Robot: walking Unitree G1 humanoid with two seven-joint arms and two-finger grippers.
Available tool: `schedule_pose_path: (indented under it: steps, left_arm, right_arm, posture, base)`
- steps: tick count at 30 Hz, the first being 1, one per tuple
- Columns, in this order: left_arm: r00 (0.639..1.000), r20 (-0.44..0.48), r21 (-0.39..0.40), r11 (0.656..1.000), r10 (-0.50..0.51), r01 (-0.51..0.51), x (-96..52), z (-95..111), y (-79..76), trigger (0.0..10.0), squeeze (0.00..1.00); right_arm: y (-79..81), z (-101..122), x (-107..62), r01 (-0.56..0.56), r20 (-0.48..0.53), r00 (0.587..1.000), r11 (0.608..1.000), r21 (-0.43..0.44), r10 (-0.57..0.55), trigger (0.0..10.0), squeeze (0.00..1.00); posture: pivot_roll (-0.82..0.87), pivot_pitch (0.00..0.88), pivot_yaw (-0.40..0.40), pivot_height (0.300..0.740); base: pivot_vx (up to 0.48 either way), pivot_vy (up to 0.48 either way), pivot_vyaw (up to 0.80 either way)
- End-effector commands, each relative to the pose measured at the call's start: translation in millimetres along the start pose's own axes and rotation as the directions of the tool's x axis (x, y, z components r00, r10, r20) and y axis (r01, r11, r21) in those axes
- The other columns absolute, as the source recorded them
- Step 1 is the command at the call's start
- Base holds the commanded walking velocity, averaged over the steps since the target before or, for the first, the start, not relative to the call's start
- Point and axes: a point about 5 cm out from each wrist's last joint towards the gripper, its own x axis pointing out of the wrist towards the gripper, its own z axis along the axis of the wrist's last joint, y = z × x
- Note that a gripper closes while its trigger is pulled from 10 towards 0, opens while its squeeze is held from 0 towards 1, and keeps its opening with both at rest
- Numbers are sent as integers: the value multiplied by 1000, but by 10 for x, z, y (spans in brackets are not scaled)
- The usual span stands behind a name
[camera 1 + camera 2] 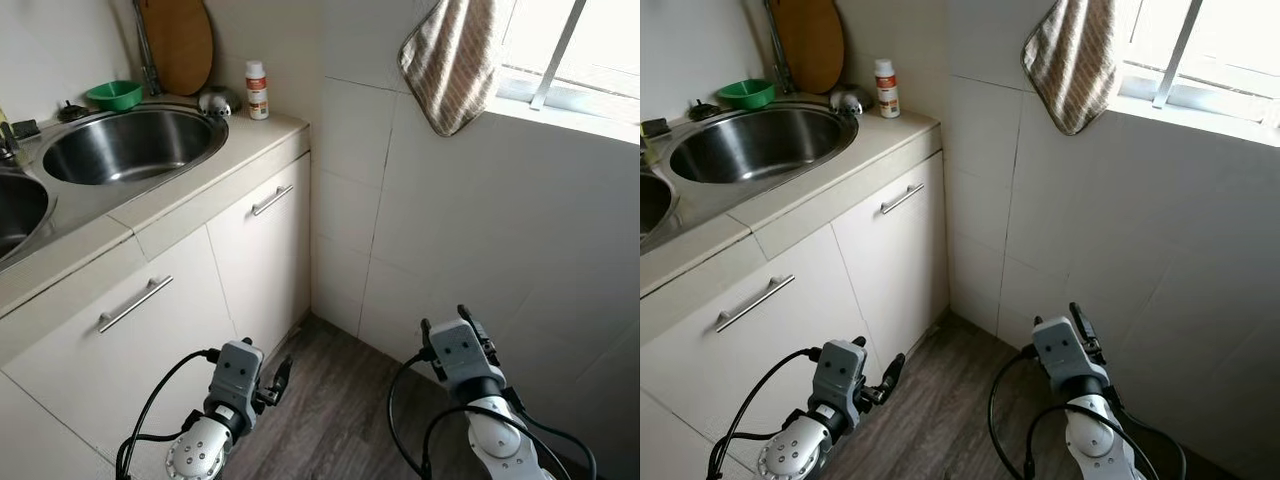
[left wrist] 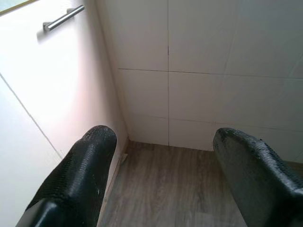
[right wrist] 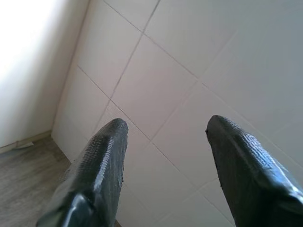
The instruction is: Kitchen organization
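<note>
A white bottle stands upright on the table; both grippers, left and right, hang low, jaws apart and empty.

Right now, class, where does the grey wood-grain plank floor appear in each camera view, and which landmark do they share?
Left eye view: grey wood-grain plank floor, low centre.
Right eye view: low, left of centre.
Left wrist view: beyond the left gripper, at the foot of the white tiled wall.
Right wrist view: a small patch beside the right gripper.
Shared landmark: that tiled wall.
</note>
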Motion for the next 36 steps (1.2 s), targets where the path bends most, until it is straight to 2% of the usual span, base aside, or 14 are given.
schedule_pose_path:
  steps: [1,7,23,31,36]
  left_arm:
    - [1000,9,7,1000,2,-2,10,16,-1,10000,0]
    - [1000,9,8,1000,0,0,6,10,-11,10000,0]
    - [1000,16,19,1000,-12,12,25,25,-20,10000,0]
    - [1000,20,22,1000,-10,9,34,29,-15,10000,0]
    - [1000,23,17,1000,-8,8,31,32,-8,10000,0]
  right_arm:
    - [-12,-16,-2,-1,-4,1000,1000,-14,1,10000,0]
    - [3,-38,4,-5,-20,1000,999,33,6,10000,0]
    - [-13,-18,32,-5,-7,1000,1000,10,5,10000,0]
    - [-18,-10,50,3,-7,1000,1000,5,-3,10000,0]
    - [-18,7,54,0,11,1000,1000,-17,0,10000,0]
  posture:
    - [-11,0,-22,740]
    - [-7,0,-23,740]
    - [-2,0,-25,740]
    - [1,0,-25,740]
    - [0,0,-24,740]
  base:
    - [0,0,-625]
    - [0,0,-739]
    - [0,0,-800]
    - [0,-480,-800]
    - [0,0,-586]
